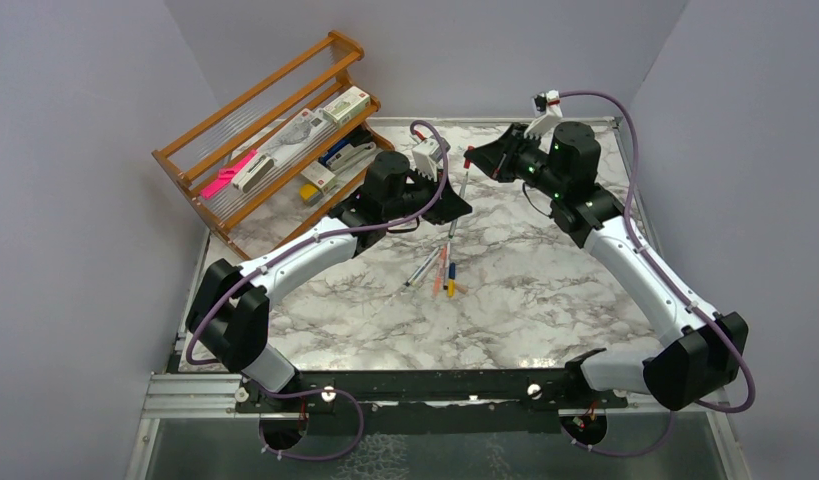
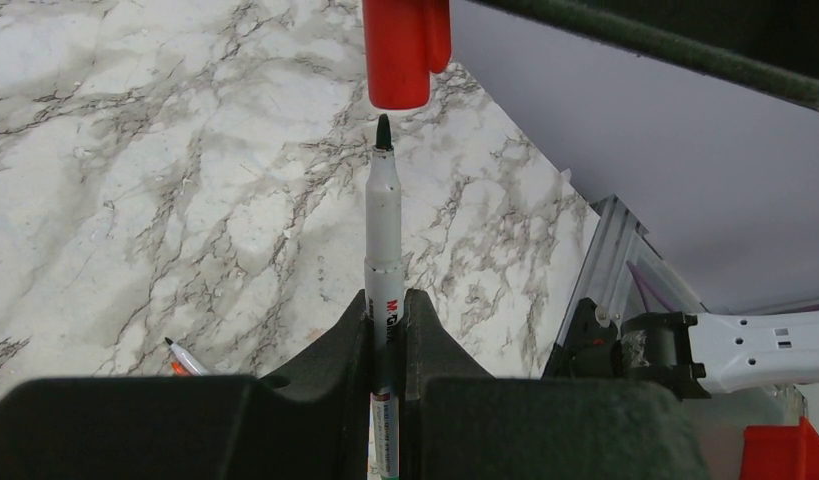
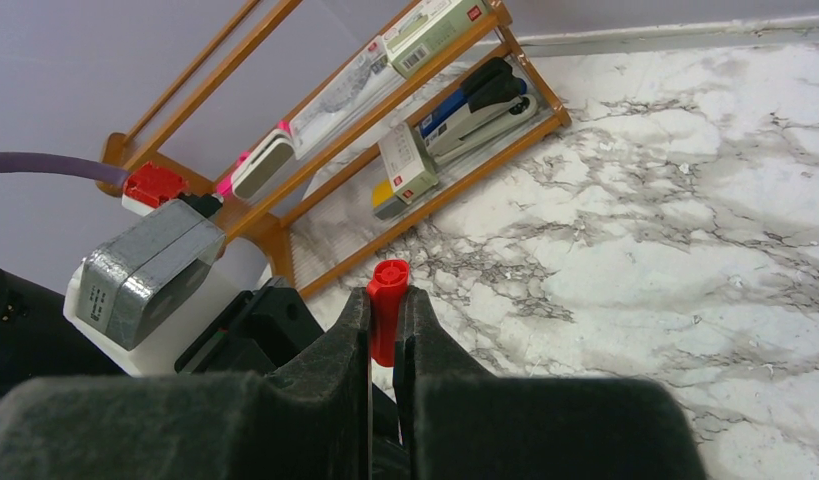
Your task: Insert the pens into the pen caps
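A: Checking the left gripper [image 2: 385,335] first: gaping or gripping?

B: Gripping. Pinching together on a thin grey-white marker pen [image 2: 383,225], wedging the barrel between two black fingers. Leaving a bare, dark pointed tip sticking out ahead. Showing red lettering along the barrel just above the pinch.

A: And hanging where, going by the slatted orange-brown wooden rack [image 1: 247,97]?

B: Hovering just off the rack's right end, above the white grey-veined marble tabletop [image 1: 545,290].

A: Meeting anything there?

B: Aiming the tip at a short bright red plastic cap [image 2: 403,55], with its open end facing the tip. Not touching, though. Leaving a small gap and lining up almost straight.

A: Turning to the right gripper [image 3: 387,310]?

B: Clamping on that same red cap, letting its round end poke out between the fingertips. Sitting a little farther right of the rack than the left gripper.

A: Spotting more pens?

B: Yes, lying loose on the marble, well right of the rack and nearer the arm bases. Seeing a grey-white pen [image 1: 423,268] with a salmon-orange pen [image 1: 440,272] just beside it. Also making out a yellow-and-dark-blue piece [image 1: 451,285] at their near end, too small for telling cap from pen.

A: Finding anything inside the rack?

B: Seeing a bright pink bar [image 1: 228,173], some white boxes and a dark blue stapler [image 1: 347,152].
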Robot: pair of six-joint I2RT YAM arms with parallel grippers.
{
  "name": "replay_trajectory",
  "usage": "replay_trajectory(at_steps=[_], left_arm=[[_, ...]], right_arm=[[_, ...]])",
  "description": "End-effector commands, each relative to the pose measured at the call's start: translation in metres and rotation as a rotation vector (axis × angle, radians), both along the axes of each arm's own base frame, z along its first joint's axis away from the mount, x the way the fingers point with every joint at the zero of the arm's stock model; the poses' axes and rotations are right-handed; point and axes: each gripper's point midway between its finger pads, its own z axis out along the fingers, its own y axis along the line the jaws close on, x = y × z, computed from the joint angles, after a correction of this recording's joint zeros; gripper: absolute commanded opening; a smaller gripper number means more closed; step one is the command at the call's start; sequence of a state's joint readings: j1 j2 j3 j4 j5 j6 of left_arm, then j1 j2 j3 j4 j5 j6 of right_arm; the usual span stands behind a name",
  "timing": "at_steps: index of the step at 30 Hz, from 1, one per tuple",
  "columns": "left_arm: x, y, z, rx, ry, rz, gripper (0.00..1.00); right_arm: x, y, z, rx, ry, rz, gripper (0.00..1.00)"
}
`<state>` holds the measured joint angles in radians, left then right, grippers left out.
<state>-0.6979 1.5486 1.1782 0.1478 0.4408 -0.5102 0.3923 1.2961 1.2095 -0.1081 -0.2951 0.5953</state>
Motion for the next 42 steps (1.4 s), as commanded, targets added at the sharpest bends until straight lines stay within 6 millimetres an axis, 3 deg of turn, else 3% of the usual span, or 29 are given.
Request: replay_trajectory(at_steps=[1, 20, 32, 42], left_arm=[[0.004, -0.003, 0.022, -0.028, -0.056, 0.004, 0.0], [0.004, -0.003, 0.026, -0.044, -0.053, 0.009, 0.0], [0.008, -0.004, 0.033, -0.058, -0.063, 0.02, 0.0], [0.023, -0.015, 0.05, -0.077, -0.096, 0.024, 0.0]], right_arm=[[-0.001, -0.008, 0.001, -0.018, -0.02, -0.028, 0.02], [-0.004, -0.008, -0.003, -0.031, -0.02, -0.021, 0.02], [-0.009, -0.004, -0.021, -0.041, 0.021, 0.015, 0.01], [-0.027, -0.003, -0.043, -0.062, 0.078, 0.071, 0.02]])
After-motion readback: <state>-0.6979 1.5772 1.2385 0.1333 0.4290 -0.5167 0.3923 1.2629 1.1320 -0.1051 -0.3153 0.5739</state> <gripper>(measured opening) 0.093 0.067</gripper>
